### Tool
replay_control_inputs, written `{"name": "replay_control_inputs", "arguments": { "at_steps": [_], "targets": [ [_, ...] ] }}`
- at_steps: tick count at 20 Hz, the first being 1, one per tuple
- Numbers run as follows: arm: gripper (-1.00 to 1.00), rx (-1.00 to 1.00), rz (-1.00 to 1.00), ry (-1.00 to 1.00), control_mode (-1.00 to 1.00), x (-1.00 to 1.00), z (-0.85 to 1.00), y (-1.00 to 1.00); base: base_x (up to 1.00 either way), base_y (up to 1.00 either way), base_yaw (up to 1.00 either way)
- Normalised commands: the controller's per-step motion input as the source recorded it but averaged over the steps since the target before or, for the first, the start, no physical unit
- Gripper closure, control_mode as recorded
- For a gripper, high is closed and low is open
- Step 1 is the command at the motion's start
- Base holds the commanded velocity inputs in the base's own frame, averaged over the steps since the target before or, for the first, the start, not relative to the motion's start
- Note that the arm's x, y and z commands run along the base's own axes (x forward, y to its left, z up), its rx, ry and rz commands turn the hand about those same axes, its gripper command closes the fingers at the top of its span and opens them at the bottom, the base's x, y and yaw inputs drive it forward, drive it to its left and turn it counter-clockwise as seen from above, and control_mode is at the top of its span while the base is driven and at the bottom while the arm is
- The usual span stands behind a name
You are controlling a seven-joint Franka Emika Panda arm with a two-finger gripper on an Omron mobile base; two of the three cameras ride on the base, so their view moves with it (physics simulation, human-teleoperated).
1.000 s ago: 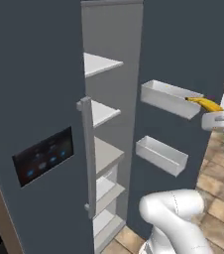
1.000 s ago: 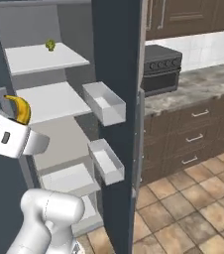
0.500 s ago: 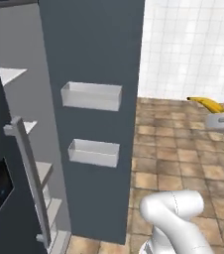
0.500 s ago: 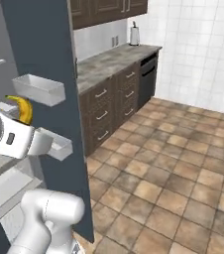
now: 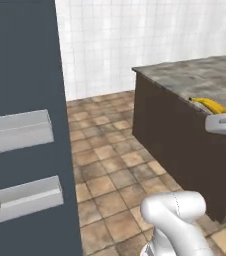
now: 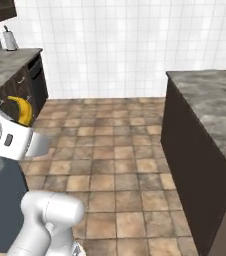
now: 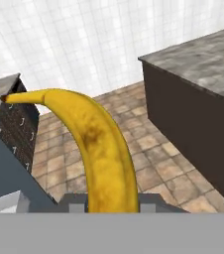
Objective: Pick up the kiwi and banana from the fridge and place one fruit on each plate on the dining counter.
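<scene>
The curved yellow banana (image 7: 101,144) sticks up between the fingers of my gripper (image 7: 112,202), which is shut on its lower end. It also appears as the banana (image 5: 211,106) at the right edge, just over the near edge of the dining counter (image 5: 197,75), and as the banana (image 6: 21,110) above my white forearm at the left. The dark fridge door (image 5: 25,100) with its two pale door bins stands at the left. The dining counter's marbled top (image 6: 212,97) is bare where it shows. The kiwi and the plates are out of view.
Brown tiled floor (image 6: 115,150) lies open between the fridge and the dining counter's dark side panel (image 5: 180,145). A white tiled wall (image 6: 115,45) closes the back. The wall counter on dark cabinets (image 6: 12,62) stands far left.
The base has turned away from the open fridge, so the whole picture has swung to the floor and the dining counter. The banana has stayed in my shut gripper.
</scene>
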Motion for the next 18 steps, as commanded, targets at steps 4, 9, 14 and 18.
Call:
{"name": "replay_control_inputs", "arguments": {
  "at_steps": [4, 9, 14, 18],
  "targets": [
    [1.0, 0.0, 0.0, 0.0, 1.0, 0.0, 0.0, 0.0, 0.83, -0.2, -0.58],
    [1.0, 0.0, 0.0, 0.0, 1.0, 0.0, 0.0, 0.0, 1.0, -0.33, -0.19],
    [1.0, 0.0, 0.0, 0.0, 1.0, 0.0, 0.0, 0.0, 1.0, -0.55, 0.13],
    [1.0, 0.0, 0.0, 0.0, 1.0, 0.0, 0.0, 0.0, 1.0, -0.35, 0.23]
  ]
}}
